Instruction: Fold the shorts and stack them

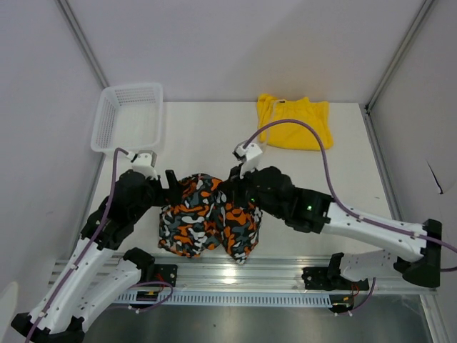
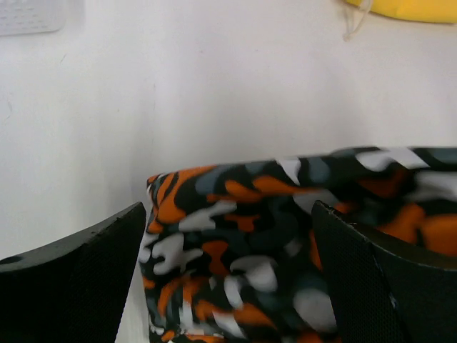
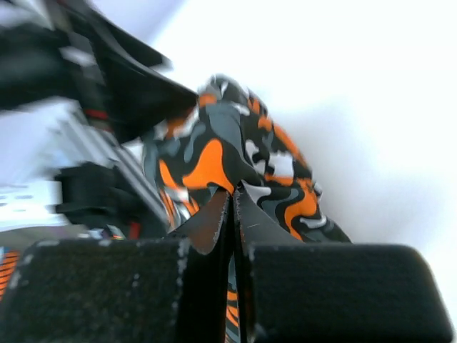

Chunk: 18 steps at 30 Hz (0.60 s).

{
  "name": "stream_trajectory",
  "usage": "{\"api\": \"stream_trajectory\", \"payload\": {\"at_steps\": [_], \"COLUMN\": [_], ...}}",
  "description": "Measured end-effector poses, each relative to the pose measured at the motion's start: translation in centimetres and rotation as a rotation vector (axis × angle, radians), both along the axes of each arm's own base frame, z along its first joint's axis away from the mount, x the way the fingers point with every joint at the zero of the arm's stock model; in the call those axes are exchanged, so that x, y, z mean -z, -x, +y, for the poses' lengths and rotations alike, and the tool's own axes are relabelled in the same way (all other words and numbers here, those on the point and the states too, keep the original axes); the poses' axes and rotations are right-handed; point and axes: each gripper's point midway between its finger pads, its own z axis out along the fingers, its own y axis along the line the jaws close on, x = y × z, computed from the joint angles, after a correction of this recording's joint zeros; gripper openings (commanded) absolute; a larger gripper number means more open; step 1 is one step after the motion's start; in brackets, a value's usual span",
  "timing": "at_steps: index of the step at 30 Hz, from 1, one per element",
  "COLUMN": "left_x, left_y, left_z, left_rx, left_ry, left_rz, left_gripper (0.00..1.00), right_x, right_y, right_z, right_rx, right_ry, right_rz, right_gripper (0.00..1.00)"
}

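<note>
The patterned shorts hang from my right gripper in orange, white, black and grey near the table's front edge, between both arms. My right gripper is at their far right part. In the right wrist view it is shut, with a fold of the patterned shorts pinched between its tips. My left gripper is at the far left corner of the cloth. In the left wrist view it stands wide open, its fingers either side of the patterned shorts. The yellow shorts lie flat at the back right.
A white mesh basket stands at the back left corner. An aluminium rail runs along the near table edge under the arm bases. White walls enclose the table on three sides.
</note>
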Motion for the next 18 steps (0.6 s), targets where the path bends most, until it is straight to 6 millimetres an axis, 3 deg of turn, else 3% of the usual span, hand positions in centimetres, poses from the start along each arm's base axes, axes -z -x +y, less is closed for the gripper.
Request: {"api": "stream_trajectory", "payload": {"at_steps": [3,5,13,18], "left_x": [-0.6,-1.1,-3.7,-4.4], "left_y": [0.1,0.4,2.7,4.3], "left_z": [-0.7,-1.4,-4.8,-6.8], "left_rx": [0.041,0.085,0.33,0.48], "left_ry": [0.024,0.046,0.147,0.196], "left_rz": [-0.021,-0.04,-0.131,-0.136], "left_gripper": [0.99,0.99,0.99,0.99], "right_x": [-4.5,-5.1,0.7,1.8], "right_y": [1.2,1.5,2.1,1.5], "right_z": [-0.6,-0.5,1.3,1.5], "right_rx": [-0.061,-0.083,-0.122,-0.096], "right_ry": [-0.114,-0.124,0.02,0.057], "right_rz": [-0.067,-0.081,-0.028,-0.022], "right_gripper": [0.0,0.0,0.0,0.0]}}
